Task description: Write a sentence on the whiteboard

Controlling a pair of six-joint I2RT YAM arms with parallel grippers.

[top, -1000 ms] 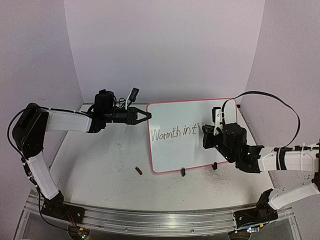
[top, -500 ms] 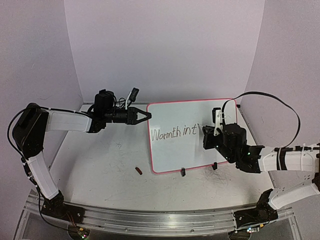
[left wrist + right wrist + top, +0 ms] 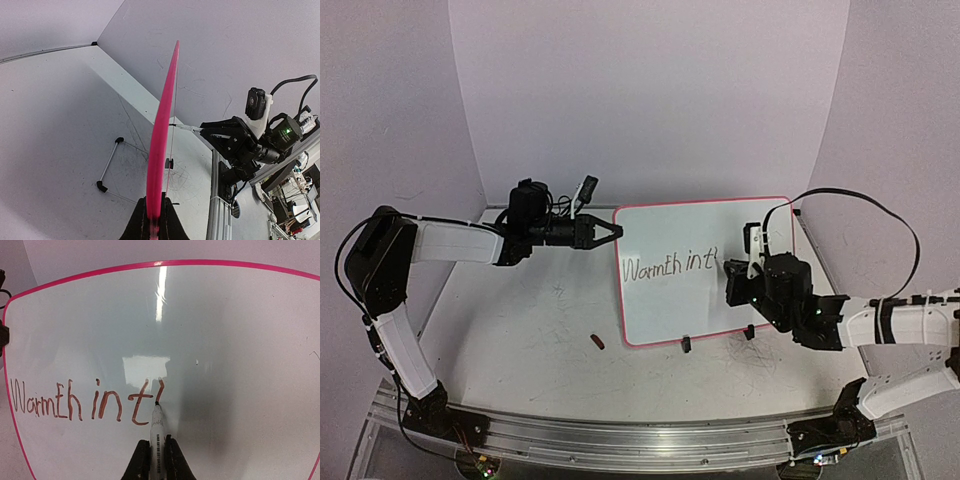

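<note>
**WHITEBOARD WRITING: BOARD BRACED, STROKE IN PROGRESS**

The scuffed grey tabletop [image 3: 520,330] carried the whole setup. The whiteboard [image 3: 700,235] stood on it right of centre, towards the back wall. It leaned back on its two black clip feet [image 3: 687,345], with its face turned to the right arm.

The left gripper [image 3: 615,232] was clamped on the board's pink frame at the left edge, near the upper corner. In the left wrist view, both fingers [image 3: 170,227] pinched the frame edge-on. This hold was judged to steady the board against pen pressure.

The right gripper [image 3: 152,457] was closed on a white marker [image 3: 156,427], which it held roughly square to the board face. The marker tip met the surface at the foot of a short new stroke.

The red lettering [image 3: 75,402] read "Warmth int", so the sentence was judged incomplete.

A small reddish-brown object [image 3: 598,342], possibly the marker cap, lay on the tabletop just left of the board's lower left corner.
</note>
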